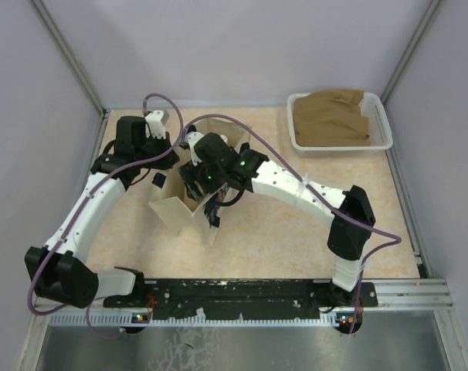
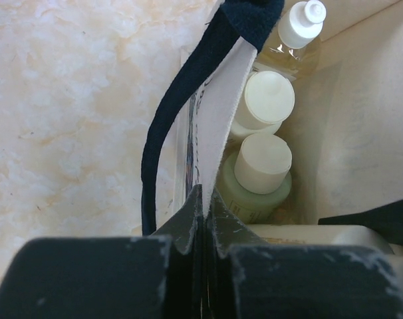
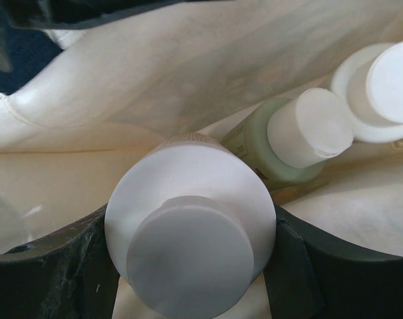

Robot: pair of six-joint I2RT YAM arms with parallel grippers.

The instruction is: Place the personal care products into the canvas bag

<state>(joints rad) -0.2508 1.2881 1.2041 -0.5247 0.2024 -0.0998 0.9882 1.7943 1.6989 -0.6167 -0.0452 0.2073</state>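
Where the limp beige canvas bag (image 1: pixel 171 210) slumps mid-frame on the marbled desk (image 1: pixel 296 232), the left jaws pinch its thin fabric rim beside the navy handle (image 2: pixel 168 126). Inside it, smooth cylinders crowd together: an amber-liquid bottle (image 2: pixel 298 36), a cream bottle (image 2: pixel 265 100) and a pale green bottle (image 2: pixel 258 178). The right jaws clasp a white round-capped bottle (image 3: pixel 191 246) within the bag.

**Worktop: one bag, one tray**

The worktop (image 1: pixel 280 232) is a pale beige, marbled surface. The bag (image 1: pixel 172 210) stands open on it, left of the middle. A white tray (image 1: pixel 340 146) holding a brown cloth (image 1: pixel 332 117) sits in the far right corner, well apart from the bag. The near right stretch is bare.
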